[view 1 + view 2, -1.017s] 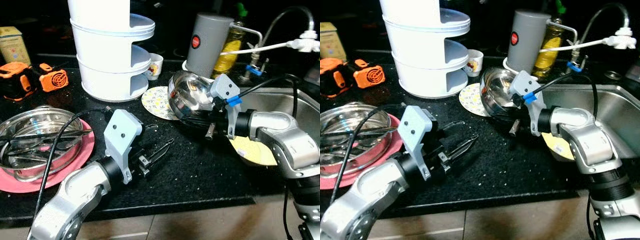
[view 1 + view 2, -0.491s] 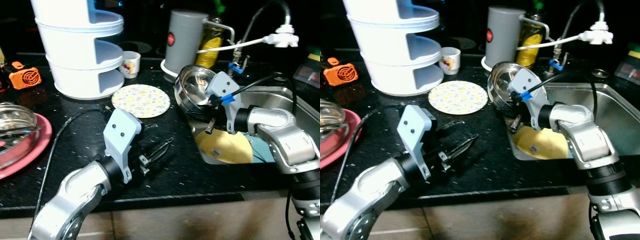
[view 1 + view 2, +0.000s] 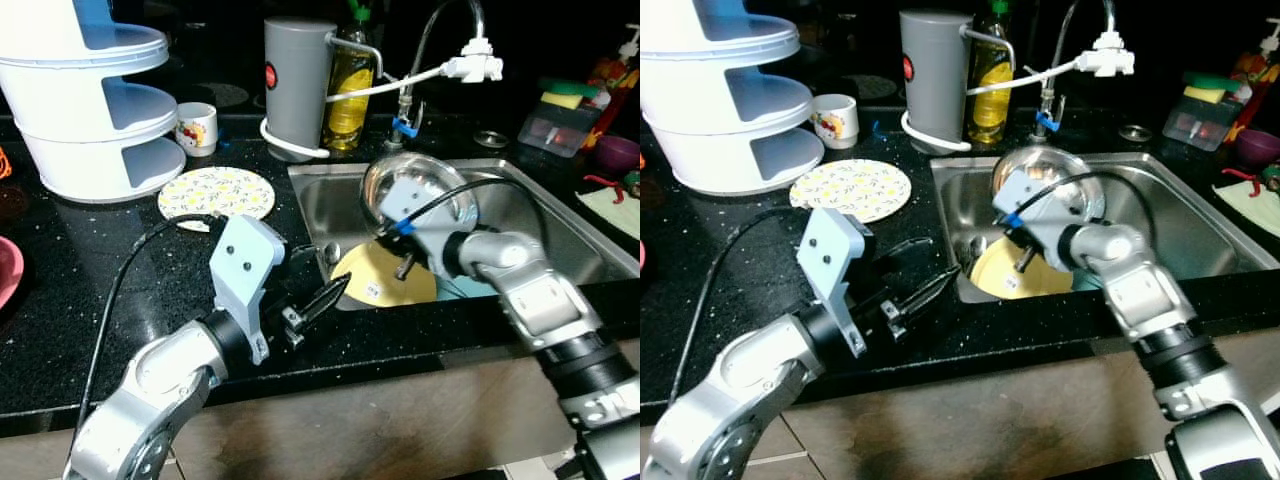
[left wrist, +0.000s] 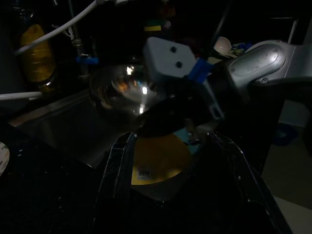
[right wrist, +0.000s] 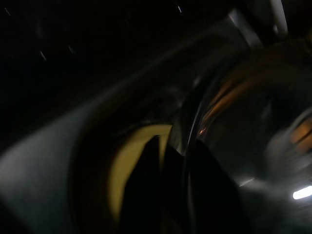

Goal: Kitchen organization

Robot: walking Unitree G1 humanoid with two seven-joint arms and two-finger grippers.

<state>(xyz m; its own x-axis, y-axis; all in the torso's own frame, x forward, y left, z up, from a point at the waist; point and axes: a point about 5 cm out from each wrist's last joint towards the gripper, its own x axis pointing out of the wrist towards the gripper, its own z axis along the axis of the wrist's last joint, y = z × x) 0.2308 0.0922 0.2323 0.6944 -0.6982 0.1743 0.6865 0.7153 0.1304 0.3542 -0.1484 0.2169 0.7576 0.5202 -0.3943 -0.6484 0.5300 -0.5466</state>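
The right tool (image 3: pixel 400 250) is grasping the steel bowl (image 3: pixel 420 195) by its rim, holding it tilted on edge over the sink (image 3: pixel 560 215), above a yellow plate (image 3: pixel 385 282) lying in the basin. The left tool (image 3: pixel 318 292) is hovering released, fingers parted, over the black bench (image 3: pixel 90 260) at the sink's near corner. Going down in size: a white tiered rack (image 3: pixel 85 95) is standing at the bench's back left, a grey canister (image 3: pixel 297 75) near the tap (image 3: pixel 440 60), a patterned plate (image 3: pixel 215 192) lying flat before the rack, a small mug (image 3: pixel 195 127) beside it.
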